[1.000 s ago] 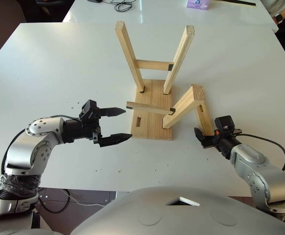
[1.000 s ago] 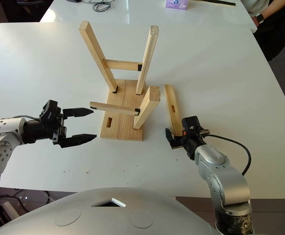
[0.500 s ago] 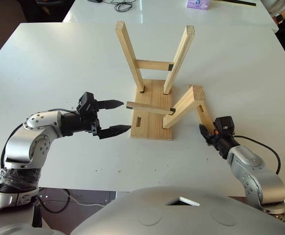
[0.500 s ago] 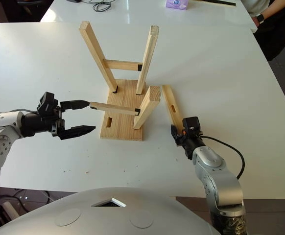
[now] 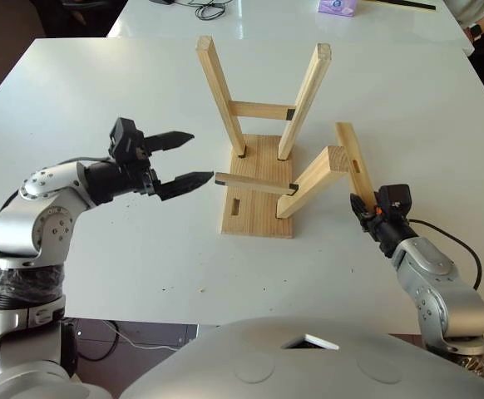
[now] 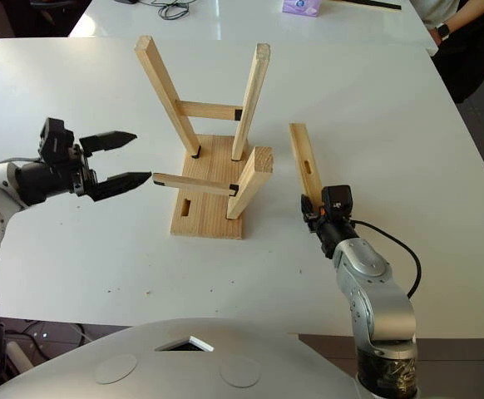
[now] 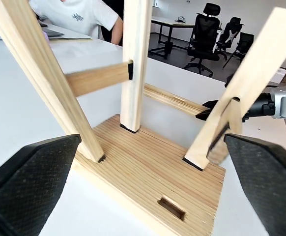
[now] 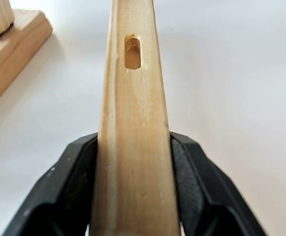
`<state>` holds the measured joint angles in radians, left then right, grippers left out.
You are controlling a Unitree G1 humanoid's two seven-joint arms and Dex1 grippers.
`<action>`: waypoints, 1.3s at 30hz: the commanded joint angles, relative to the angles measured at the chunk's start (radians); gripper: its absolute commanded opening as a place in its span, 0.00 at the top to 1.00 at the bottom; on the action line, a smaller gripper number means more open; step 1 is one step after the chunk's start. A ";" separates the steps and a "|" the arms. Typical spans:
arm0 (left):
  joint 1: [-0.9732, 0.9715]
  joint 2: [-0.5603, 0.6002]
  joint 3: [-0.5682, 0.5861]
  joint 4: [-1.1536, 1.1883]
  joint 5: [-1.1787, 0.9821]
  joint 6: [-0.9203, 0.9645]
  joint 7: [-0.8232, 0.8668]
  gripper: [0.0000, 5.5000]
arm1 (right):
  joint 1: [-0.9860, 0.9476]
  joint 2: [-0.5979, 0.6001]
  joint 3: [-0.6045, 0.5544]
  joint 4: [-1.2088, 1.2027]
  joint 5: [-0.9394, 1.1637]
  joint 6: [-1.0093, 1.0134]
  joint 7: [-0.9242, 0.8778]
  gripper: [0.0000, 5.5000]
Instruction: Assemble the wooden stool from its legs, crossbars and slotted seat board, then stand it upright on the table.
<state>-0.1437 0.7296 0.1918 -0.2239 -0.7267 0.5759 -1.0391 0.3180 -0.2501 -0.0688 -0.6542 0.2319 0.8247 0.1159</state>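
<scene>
The slotted seat board [image 5: 257, 187] lies flat mid-table. Two legs joined by a crossbar [image 5: 259, 109] stand in its far slots. A third leg [image 5: 310, 180] leans in the near right slot, and a second crossbar [image 5: 254, 183] juts left from it. My right gripper [image 5: 367, 212] is shut on the near end of a loose fourth leg [image 5: 352, 160], just right of the board; the black fingers [image 8: 69, 191] clamp both sides of this leg [image 8: 133, 123]. My left gripper [image 5: 184, 158] hangs open left of the board, pointing at it and holding nothing.
A purple box [image 5: 336, 7] and cables [image 5: 204, 10] lie on the table behind. Someone's arm [image 5: 475, 25] shows at the far right corner. White tabletop [image 5: 101, 91] spreads open to the left and right of the stool parts.
My left gripper has risen and moved toward the far side of the table. My right gripper has moved farther out and swung the loose leg to the right, clear of the leaning leg.
</scene>
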 commanded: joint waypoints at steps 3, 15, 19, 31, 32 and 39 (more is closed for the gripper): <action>-0.231 -0.101 -0.029 -0.083 -0.038 0.074 0.209 0.02 | -0.140 -0.057 -0.112 -0.054 0.136 -0.067 0.150 0.63; -0.414 -0.249 -0.092 -0.115 -0.130 0.174 0.351 0.02 | -0.485 -0.286 -0.388 -0.095 0.890 0.038 0.351 0.63; -0.377 -0.225 -0.088 -0.133 -0.277 0.237 0.203 0.02 | -0.517 -0.454 -0.401 0.010 1.121 0.108 0.495 0.63; -0.478 -0.255 -0.007 -0.053 -0.567 0.329 0.212 0.02 | -0.598 -0.665 -0.329 0.131 1.254 0.170 0.707 0.63; -0.477 -0.256 -0.009 -0.062 -0.571 0.327 0.212 0.02 | -0.611 -0.667 -0.318 0.136 1.256 0.168 0.706 0.63; -0.475 -0.272 -0.023 -0.086 -0.592 0.323 0.223 0.02 | -0.718 -0.670 -0.229 0.162 1.253 0.168 0.716 0.63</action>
<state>-0.6084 0.4628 0.1773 -0.2930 -1.3087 0.8984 -0.8275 -0.3569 -0.9085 -0.3193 -0.4967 1.4865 0.9900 0.8230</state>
